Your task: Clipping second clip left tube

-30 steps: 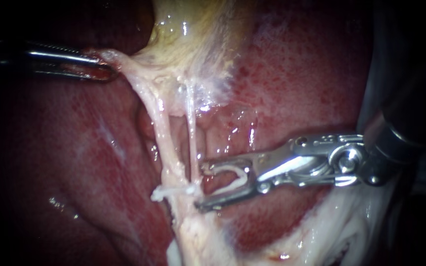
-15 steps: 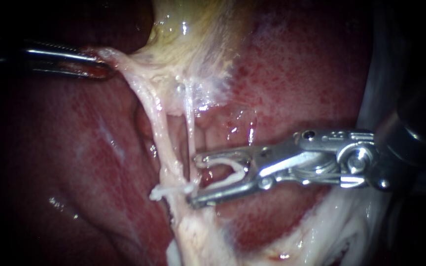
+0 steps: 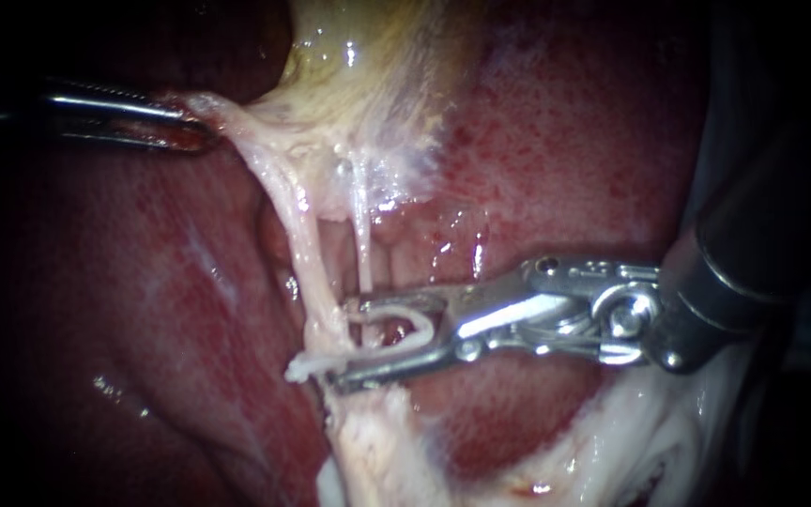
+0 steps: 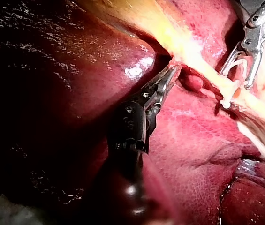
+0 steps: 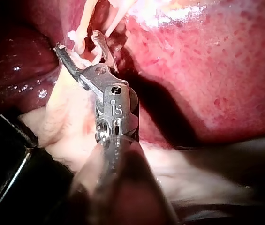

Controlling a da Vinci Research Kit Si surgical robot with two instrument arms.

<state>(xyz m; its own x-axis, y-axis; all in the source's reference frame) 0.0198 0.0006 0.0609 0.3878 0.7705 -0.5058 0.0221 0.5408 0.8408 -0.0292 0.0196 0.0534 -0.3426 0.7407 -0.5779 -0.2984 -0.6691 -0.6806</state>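
Left tube [image 3: 307, 244] ran as a pale, wet, thickish strand from the yellowish gallbladder [image 3: 377, 66] down toward the lower middle of the endoscope view, stretched taut. It widened into ragged whitish tissue at the bottom. A white placed clip [image 3: 312, 364] sat across its lower part, one end sticking out on the left side. Right tube [image 3: 363, 235] was much thinner and ran close beside it, with a narrow dark window between them.

Right instrument [image 3: 342, 344] came in low from the right, jaws standing wide apart. A white U-shaped loaded clip [image 3: 415, 324] was seated between them, touching both. The upper jaw crossed the right tube, and the lower jaw tip lay just beside the placed clip. The tips reached the left tube's edge. Could not tell whether the left tube was fully inside the jaws.

Left instrument [image 3: 201, 137] came in from the upper left. Its jaws were clamped together on pale tissue [image 3: 237, 117] at the gallbladder's base and held it out sideways.

Red liver [image 3: 565, 169] surrounded everything. There was open liver surface left of the tubes and above the right instrument. Glossy whitish fat [image 3: 650, 441] edged the lower right, close under the right instrument's wrist. The two instruments were well apart.
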